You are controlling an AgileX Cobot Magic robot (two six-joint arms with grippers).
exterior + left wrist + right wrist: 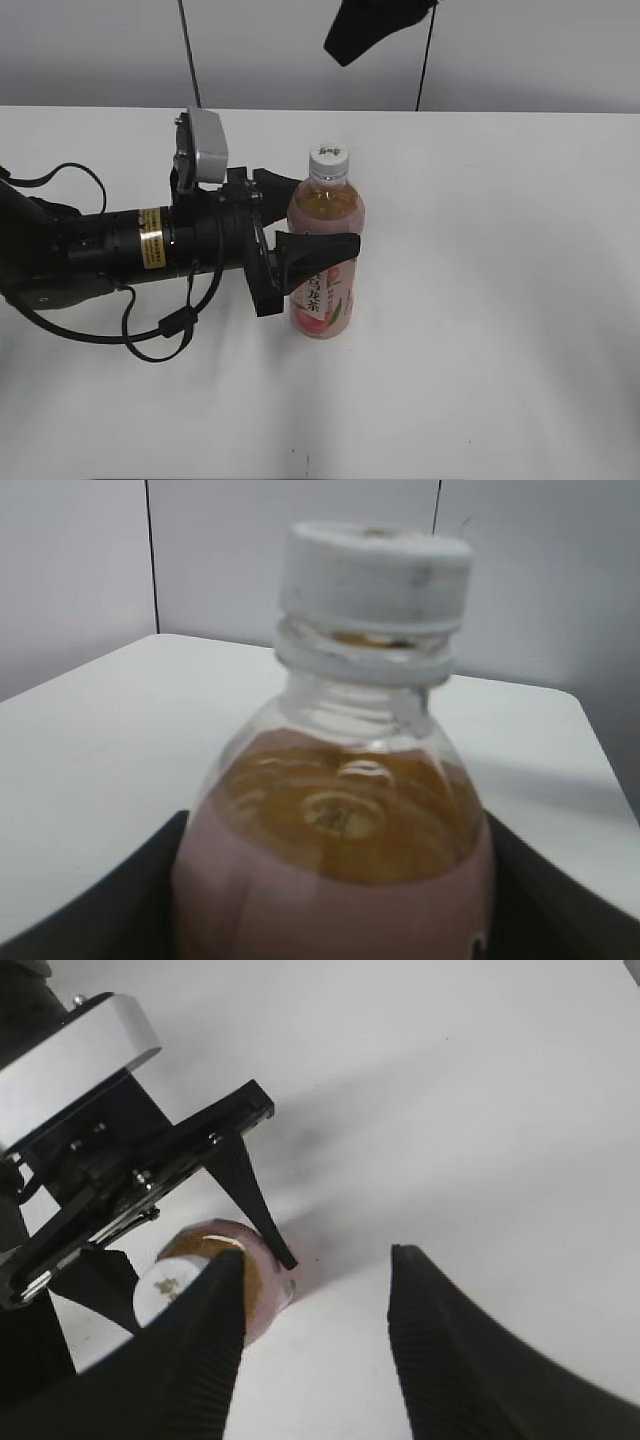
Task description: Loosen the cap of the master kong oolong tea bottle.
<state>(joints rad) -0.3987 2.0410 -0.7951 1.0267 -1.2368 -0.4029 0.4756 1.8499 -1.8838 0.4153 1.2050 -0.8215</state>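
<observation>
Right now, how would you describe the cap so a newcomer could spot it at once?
Find the white table, then the one bottle standing upright on it, its body held between the fingers of the left gripper. The cap is the small round white piece on the bottle's top, above the amber tea and pink label, with a tiny dark mark on it.

black chinese characters run down the bottle (326, 262) label's white strip, too small to read.
</observation>
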